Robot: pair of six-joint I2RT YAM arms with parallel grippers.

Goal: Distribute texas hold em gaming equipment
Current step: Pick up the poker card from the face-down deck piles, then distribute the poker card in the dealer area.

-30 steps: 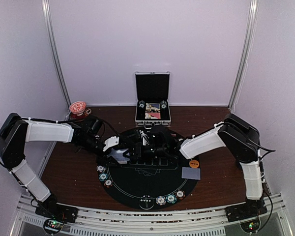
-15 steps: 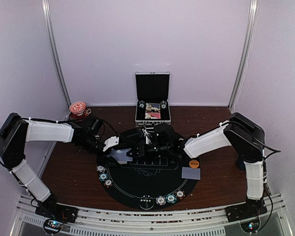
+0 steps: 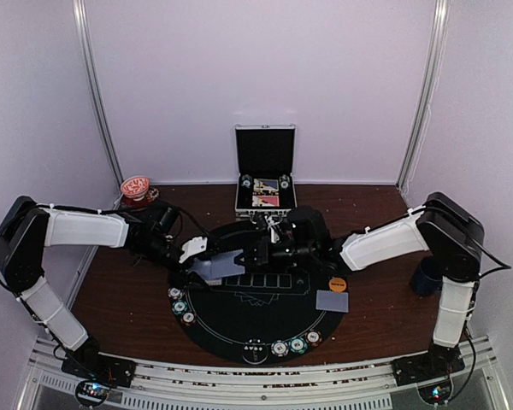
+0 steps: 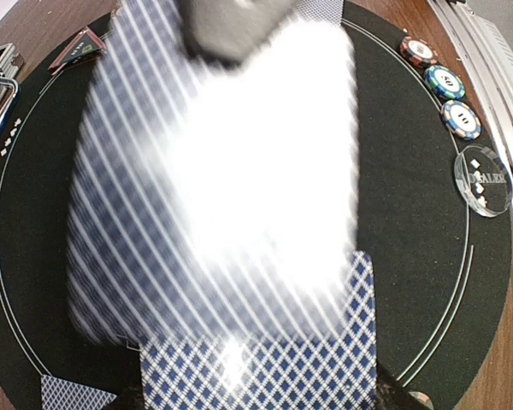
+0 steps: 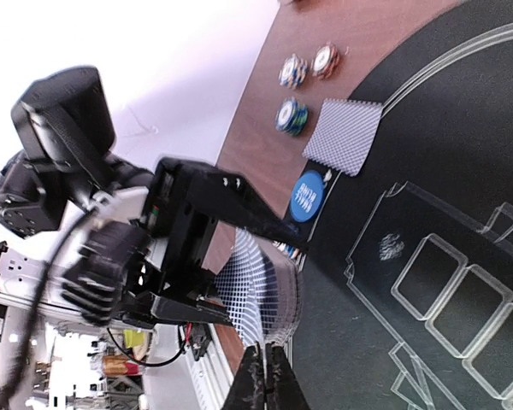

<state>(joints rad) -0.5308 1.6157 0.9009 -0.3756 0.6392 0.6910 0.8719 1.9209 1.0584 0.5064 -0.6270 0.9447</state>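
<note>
L hand (image 3: pixel 207 258) sits over the far-left part of the black mat (image 3: pixel 239 320) on the tabletop (image 3: pixel 111 290). It clamps the deck (image 4: pixel 256 371) between its fingers, backs showing. R hand (image 5: pixel 263 380) is opposite it. Its fingers are pressed together on the far short edge of the top card (image 4: pixel 214 188), which is tilted up off the deck and blurred in the L wrist view.

Key relation: the card's long axis runs hand to hand, roughly across the mat in the top view, w/ the deck at the L end and the R pinch at the R end. So the card lies to the R hand's left. A clean draw prob. goes along that axis, toward the robot's right and away from the L hand. A sideways pull could drag the next cards, since the R wrist view shows several fanned at that edge.

R arm is the one free to place it. One card (image 3: pixel 332 301) lies at the mat's R edge by the orange disc (image 3: pixel 337 284). Chips (image 3: pixel 180 305) sit at the L rim, more chips (image 3: pixel 289 346) at the near rim. Which seat this card is for, can't tell.
</note>
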